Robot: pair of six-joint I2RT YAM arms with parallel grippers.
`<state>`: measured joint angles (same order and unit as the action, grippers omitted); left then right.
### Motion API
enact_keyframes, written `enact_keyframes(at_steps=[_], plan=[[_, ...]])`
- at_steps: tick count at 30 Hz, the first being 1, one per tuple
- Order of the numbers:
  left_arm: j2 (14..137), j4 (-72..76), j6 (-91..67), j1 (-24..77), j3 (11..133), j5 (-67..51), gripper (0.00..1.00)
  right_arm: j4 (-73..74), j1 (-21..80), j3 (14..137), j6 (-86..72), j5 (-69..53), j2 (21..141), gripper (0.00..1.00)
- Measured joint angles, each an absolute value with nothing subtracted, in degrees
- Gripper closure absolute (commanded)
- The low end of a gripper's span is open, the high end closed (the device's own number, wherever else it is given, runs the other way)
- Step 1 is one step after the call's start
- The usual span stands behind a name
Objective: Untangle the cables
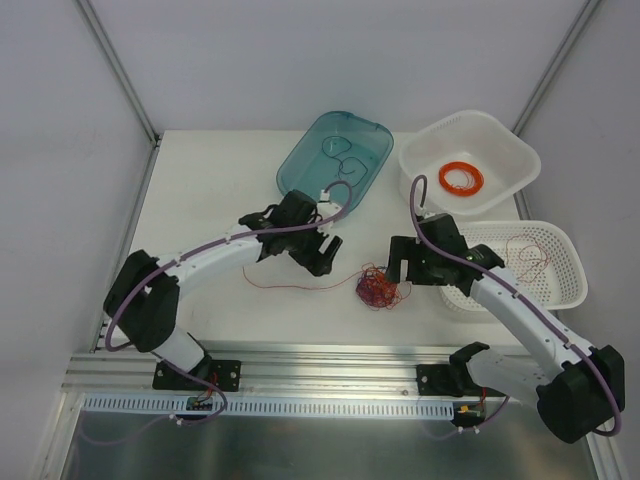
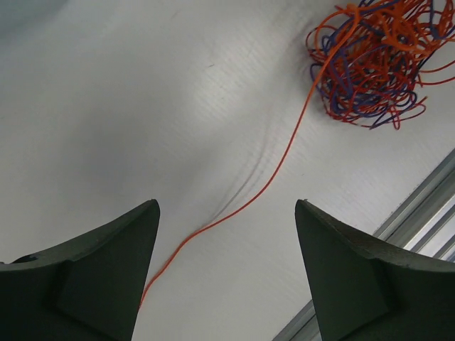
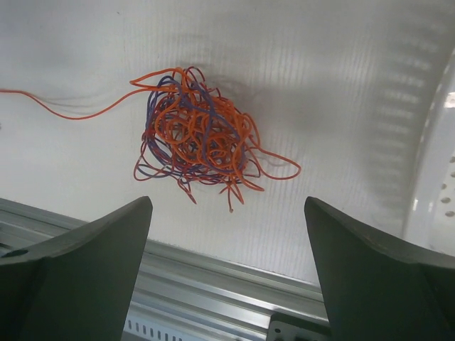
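Observation:
The cables (image 1: 377, 289) are a fist-sized wad of thin red, orange and dark blue wires on the white table between the arms. They also show in the left wrist view (image 2: 373, 64) and the right wrist view (image 3: 197, 135). One loose red strand (image 1: 300, 288) trails left from the wad; in the left wrist view this strand (image 2: 242, 206) runs between the fingers on the table. My left gripper (image 1: 322, 252) is open and empty above the strand. My right gripper (image 1: 400, 272) is open and empty just right of the wad.
A teal tray (image 1: 300, 165) with dark wires stands at the back. A white bin (image 1: 515, 150) holds a flat orange ring coil (image 1: 461, 178). A white perforated basket (image 1: 570, 260) at the right holds thin red wires. A metal rail (image 1: 330, 360) lines the near edge.

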<state>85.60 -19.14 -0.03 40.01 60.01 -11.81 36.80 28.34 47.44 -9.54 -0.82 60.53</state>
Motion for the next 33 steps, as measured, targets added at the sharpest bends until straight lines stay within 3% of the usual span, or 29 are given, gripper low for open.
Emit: enact_keyframes(at_steps=[7,20,23,24,27,33], plan=[[97.91,-14.85,0.05,45.84,68.42,-14.31,0.34,32.21,28.32,42.37,-13.87,-4.08,60.47,0.08],[106.61,-11.88,-1.26,48.10,69.30,-19.51,0.46,23.59,28.32,37.12,-20.08,-6.33,60.60,0.10],[108.12,-10.35,-2.61,48.45,69.30,-20.12,0.61,21.91,28.47,36.58,-20.99,-6.28,60.82,0.11],[108.42,-9.96,-2.92,48.45,69.30,-20.40,0.77,21.19,28.64,36.25,-21.37,-6.22,60.84,0.11],[108.86,-8.99,-3.77,48.45,69.28,-20.64,1.00,19.73,29.56,35.18,-22.55,-5.98,61.23,0.12],[106.89,-7.73,-4.93,48.42,67.09,-20.60,1.00,18.22,33.01,34.98,-23.79,-4.19,64.03,0.14]])
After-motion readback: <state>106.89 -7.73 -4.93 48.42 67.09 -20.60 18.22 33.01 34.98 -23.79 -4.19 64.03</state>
